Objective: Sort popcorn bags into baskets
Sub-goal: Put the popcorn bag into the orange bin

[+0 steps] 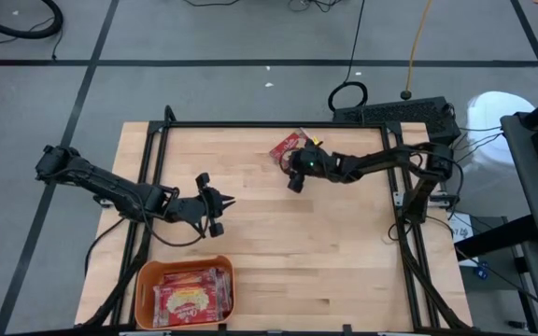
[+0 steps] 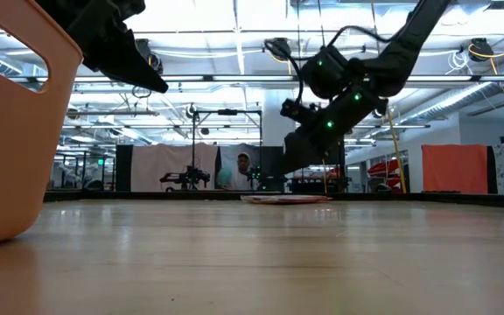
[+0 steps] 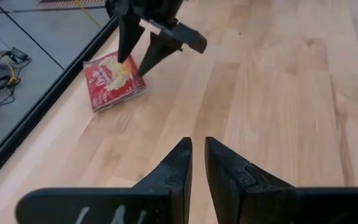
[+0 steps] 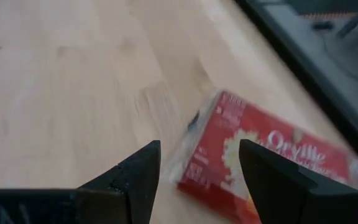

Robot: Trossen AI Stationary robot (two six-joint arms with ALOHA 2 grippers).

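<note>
One popcorn bag (image 1: 288, 146) is left lying flat on the table (image 1: 344, 243), around 12 o'clock near the far edge. The right gripper (image 4: 197, 168) hangs just over it with jaws half open and empty, looks lined up for a grab. The left gripper (image 3: 197, 163) waits at 9 o'clock, fingers nearly together, holding nothing. The orange basket (image 1: 146, 280) at 7 o'clock is packed with bags (image 1: 191, 297), can't count them. From the low view the bag is just a thin sliver.

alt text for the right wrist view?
A red popcorn bag lies flat on the wooden table, just ahead of the right pincer, whose two dark fingers stand open. A dark frame rail runs along the table's edge beyond the bag.
</note>
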